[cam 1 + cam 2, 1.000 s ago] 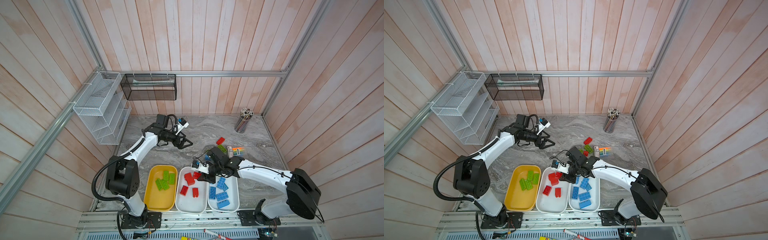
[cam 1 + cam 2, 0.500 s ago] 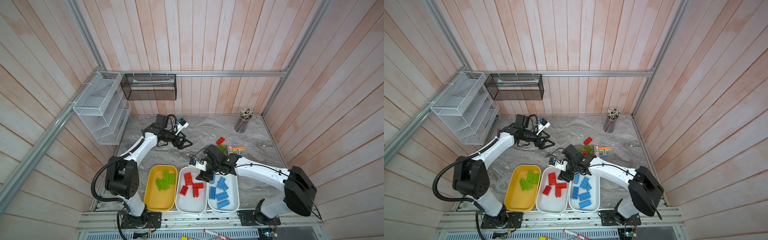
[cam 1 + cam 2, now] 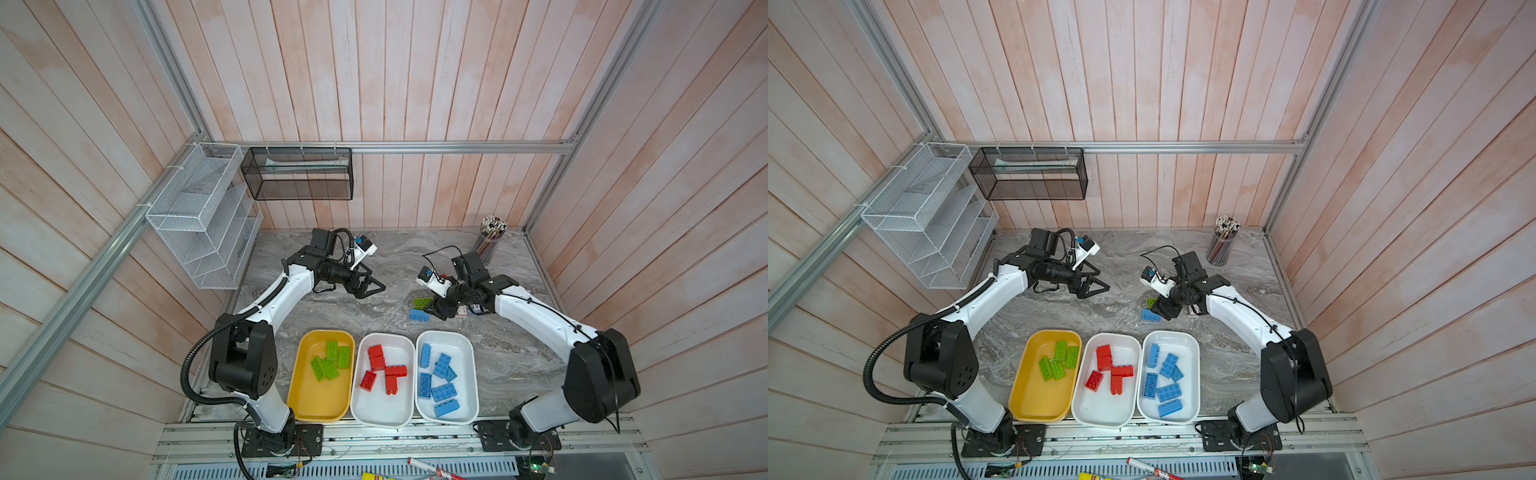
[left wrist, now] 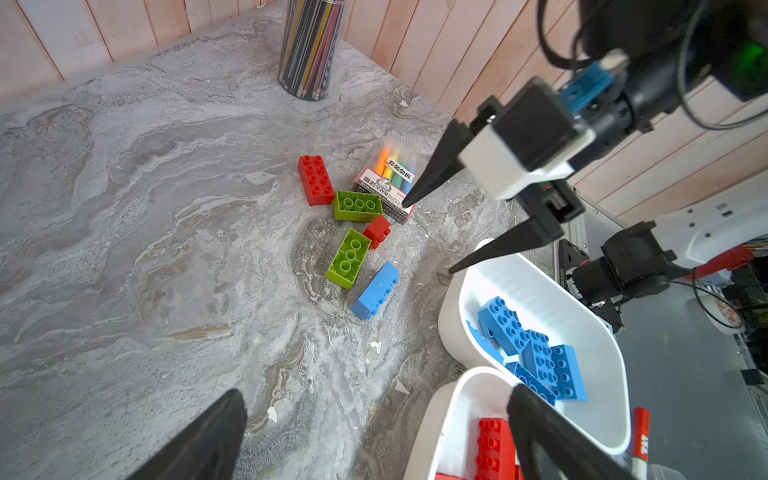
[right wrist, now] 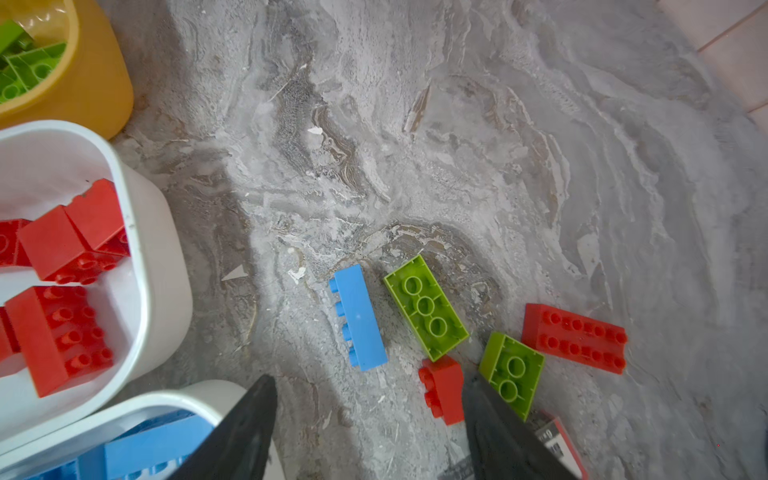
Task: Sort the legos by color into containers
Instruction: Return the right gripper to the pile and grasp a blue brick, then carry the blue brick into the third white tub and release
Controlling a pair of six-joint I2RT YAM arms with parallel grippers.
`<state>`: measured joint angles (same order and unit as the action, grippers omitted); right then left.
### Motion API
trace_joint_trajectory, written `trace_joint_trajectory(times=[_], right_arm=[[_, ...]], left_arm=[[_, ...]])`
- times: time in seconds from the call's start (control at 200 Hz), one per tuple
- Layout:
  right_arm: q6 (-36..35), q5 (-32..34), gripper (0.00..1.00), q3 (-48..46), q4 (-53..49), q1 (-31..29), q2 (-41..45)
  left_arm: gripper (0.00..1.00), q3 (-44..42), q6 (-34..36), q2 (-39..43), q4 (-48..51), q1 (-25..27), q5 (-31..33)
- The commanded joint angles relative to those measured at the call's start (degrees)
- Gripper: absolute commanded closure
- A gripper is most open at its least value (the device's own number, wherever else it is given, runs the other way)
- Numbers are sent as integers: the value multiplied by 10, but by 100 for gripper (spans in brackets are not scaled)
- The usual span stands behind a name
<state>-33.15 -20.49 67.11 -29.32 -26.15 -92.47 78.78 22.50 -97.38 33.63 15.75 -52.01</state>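
Observation:
Five loose legos lie together on the marble: a blue brick (image 5: 357, 318) on its side, two green bricks (image 5: 426, 307) (image 5: 512, 374) studs down, a small red one (image 5: 442, 388) and a long red one (image 5: 573, 338). My right gripper (image 3: 432, 309) (image 5: 369, 380) hovers open and empty just above them, the small red brick close to one finger. My left gripper (image 3: 372, 291) (image 4: 374, 392) hangs open and empty over bare marble to the left. At the front, the yellow tray (image 3: 309, 399) holds green bricks, the middle white tray (image 3: 376, 409) red ones, the right white tray (image 3: 465, 345) blue ones.
A rainbow-striped pack (image 4: 390, 178) lies against the loose bricks, partly under my right arm. A mesh pencil cup (image 3: 490, 239) stands in the back right corner. A white wire basket (image 3: 199, 216) and a black one (image 3: 297, 172) hang on the walls.
My right gripper opened over the middle white tray and let a red brick fall in. It then moved back and right to the loose bricks. The left arm has not moved.

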Motion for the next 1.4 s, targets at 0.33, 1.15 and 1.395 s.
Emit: trace_joint_trajectory(times=[0.33,1.15,1.395], right_arm=[[-46,-49,39,55,-53,-11,-136],[-27,11,81,49,-14,-38,-156],[17,-51,83,15,-43,-40,-3]], left_arm=[[0,-12,9,14,-4,-5,-15],[0,-14,4,12,-2,-5,-23],[0,-15,7,22,6,-5,-29]])
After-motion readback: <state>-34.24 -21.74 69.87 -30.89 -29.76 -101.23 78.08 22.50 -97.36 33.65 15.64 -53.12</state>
